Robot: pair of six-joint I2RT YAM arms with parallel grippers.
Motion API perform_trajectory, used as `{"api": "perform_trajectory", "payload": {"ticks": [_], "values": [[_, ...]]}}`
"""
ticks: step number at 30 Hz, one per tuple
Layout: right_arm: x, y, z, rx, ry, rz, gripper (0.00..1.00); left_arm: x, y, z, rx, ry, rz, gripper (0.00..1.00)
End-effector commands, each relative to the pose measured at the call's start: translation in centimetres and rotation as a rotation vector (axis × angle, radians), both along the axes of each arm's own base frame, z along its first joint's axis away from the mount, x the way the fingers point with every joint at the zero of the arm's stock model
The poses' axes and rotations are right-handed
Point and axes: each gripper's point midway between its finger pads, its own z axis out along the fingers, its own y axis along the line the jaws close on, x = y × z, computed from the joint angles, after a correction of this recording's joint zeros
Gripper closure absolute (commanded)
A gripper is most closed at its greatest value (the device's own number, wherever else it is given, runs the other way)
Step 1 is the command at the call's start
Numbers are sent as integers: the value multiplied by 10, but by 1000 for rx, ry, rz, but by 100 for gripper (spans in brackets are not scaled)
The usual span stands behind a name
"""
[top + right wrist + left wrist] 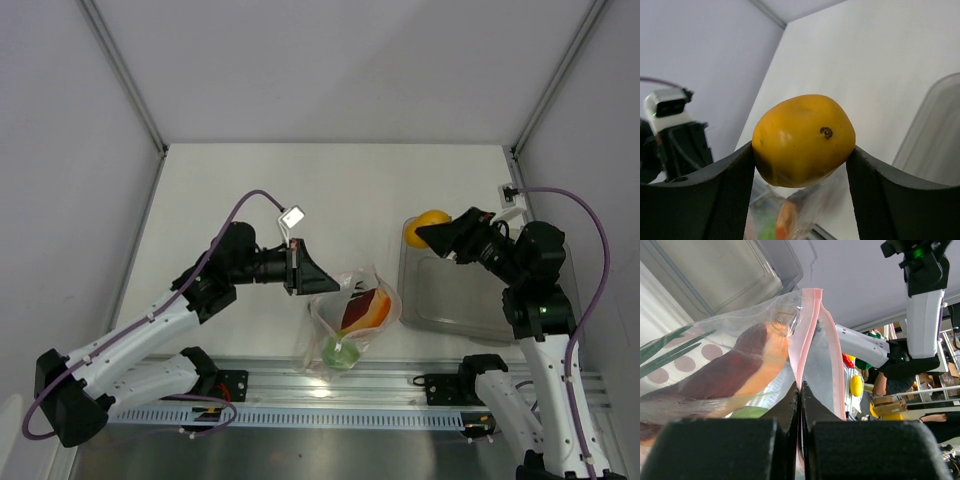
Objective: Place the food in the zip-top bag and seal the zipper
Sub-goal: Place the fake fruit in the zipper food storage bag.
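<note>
1. My left gripper [800, 390] is clamped shut on the zipper [807, 325]. It pinches one end of the pink strip and holds that edge of the zip-top bag [352, 312] up off the tabletop [330, 190].
2. The bag sits by the near edge, between the two arms and just left of the clear tray [450, 315]. Its film is crinkly, see-through and slack, so only my pinch gives it any shape.
3. Inside it, the reddish-brown slice [735, 370] with the orange edge lies lengthwise against the wall. The green fruit [338, 352] rests below it at the bag's near end. I cannot make out the dark-green bit.
4. In the left wrist view the two pink lips part above the pinch into a wide opening. I judge that wide enough for a round fruit, so I would hold the pinch firm and keep the mouth open.
5. My right gripper [435, 235] is closed around the yellow-orange fruit [802, 140], one finger on each side. It hangs over the tray's far left corner, well right of the bag.
6. The step in hand is carrying that fruit left and nearer, to the mouth. I would come in along the opening and let go only past the pink strip. Otherwise the smooth fruit may roll off the floppy film.
</note>
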Motion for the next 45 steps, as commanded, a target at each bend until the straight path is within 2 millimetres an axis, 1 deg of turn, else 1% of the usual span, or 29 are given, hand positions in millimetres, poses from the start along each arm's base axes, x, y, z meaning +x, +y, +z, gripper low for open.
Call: {"api": "perform_trajectory", "payload": {"ticks": [1,3,4,7,8,10,11,12,13,14,17,18,20,21,23,24,26,30,32,33,34,37,39,40,44,45], "values": [[-26,21,36,-6,-135,129,100,2,6,3,-5,-18,27,99],[-36,29,44,-2,-179,187,100,1,7,4,-4,-22,30,99],[-43,37,48,2,-191,231,100,1,8,3,-1,-22,33,99],[-53,50,55,4,-216,306,100,2,8,4,1,-24,38,100],[-62,59,56,0,-229,359,100,3,8,4,1,-23,40,100],[-70,68,58,-9,-242,405,100,3,7,4,0,-22,39,99],[-80,76,59,-11,-251,457,100,4,7,5,-1,-24,40,100],[-83,79,56,-29,-257,477,100,4,6,3,3,-18,40,100],[-86,83,55,-36,-257,499,100,4,6,5,-1,-22,40,99],[-95,91,53,-39,-255,546,100,5,6,6,-2,-23,40,99],[-98,103,41,-84,-237,592,100,6,4,5,2,-19,39,99],[-109,111,37,-95,-228,643,100,6,4,5,3,-17,37,99],[-107,119,28,-140,-224,648,100,7,4,5,5,-15,39,99],[-116,126,26,-153,-223,680,100,7,3,4,6,-16,37,100],[-111,131,19,-191,-222,656,100,7,3,8,2,-20,36,99],[-116,134,16,-208,-217,672,100,8,3,8,3,-22,40,99],[-109,135,2,-266,-184,648,97,8,2,7,6,-17,40,99],[-103,134,-14,-323,-148,626,92,9,1,7,4,-18,37,99],[-101,132,-16,-335,-144,613,85,9,1,8,3,-17,37,99],[-101,131,-16,-337,-144,608,80,9,1,8,2,-18,37,100],[-101,130,-17,-338,-143,606,68,9,1,9,0,-18,35,100],[-101,128,-19,-343,-139,595,46,8,1,10,-4,-18,34,99],[-97,126,-21,-351,-134,570,41,7,1,10,-6,-17,33,99],[-96,125,-21,-353,-132,563,35,8,1,11,-7,-19,32,99],[-95,125,-19,-349,-127,547,24,7,1,13,-15,-22,32,100],[-94,124,-18,-347,-127,542,20,7,2,14,-17,-21,34,99]]}}
